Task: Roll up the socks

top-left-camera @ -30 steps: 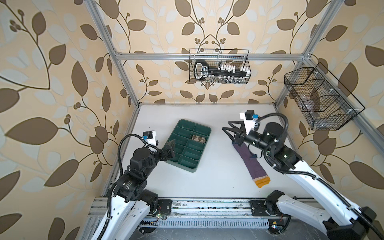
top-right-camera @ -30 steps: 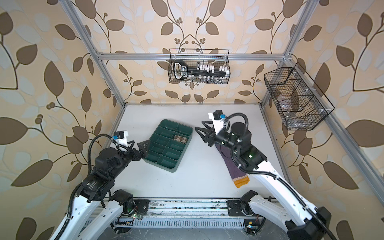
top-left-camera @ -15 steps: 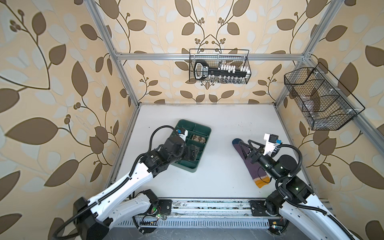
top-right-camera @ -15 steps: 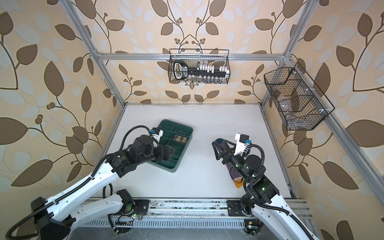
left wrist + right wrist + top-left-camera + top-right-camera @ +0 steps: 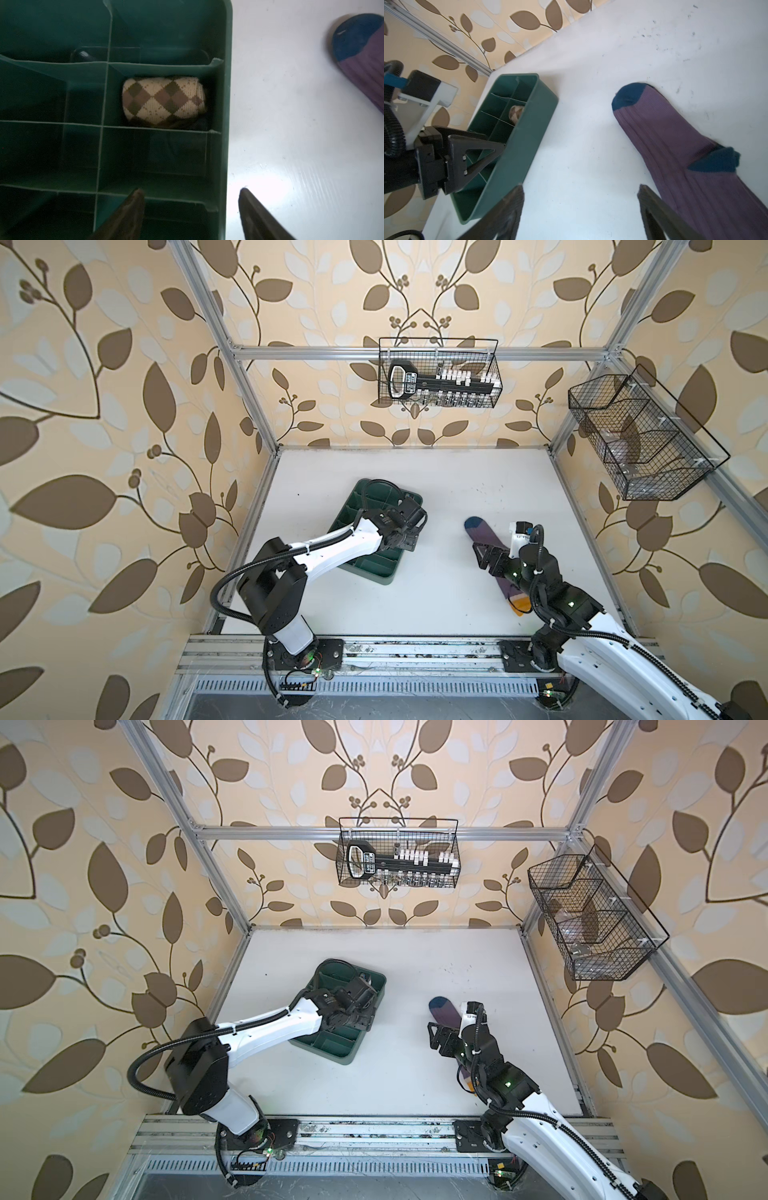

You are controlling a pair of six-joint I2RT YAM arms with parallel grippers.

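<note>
Socks: 2.

The tan sock sits as a tight roll in one compartment of the tray, against the long wall that faces the purple sock. It looks finished.

The purple sock lies flat at full length on the table, well apart from the tray. Its blue toe points to the back wall and its orange cuff to the front rail. It is not yet rolled.

Left gripper: over the tray, fingers apart, nothing between them.

Right gripper: over the table at the purple sock's edge near the heel, fingers apart, empty. It does not touch the fabric.

Handling, as a judgement: the purple sock is a light, limp ribbed knit with no stiffness. It is likely to bunch or slide on the smooth table rather than turn over. The best hold is probably a pinch across the toe edge, with the other gripper pinning the fabric as the roll runs toward the cuff.

Count: tray 1, grippers 2.
</note>
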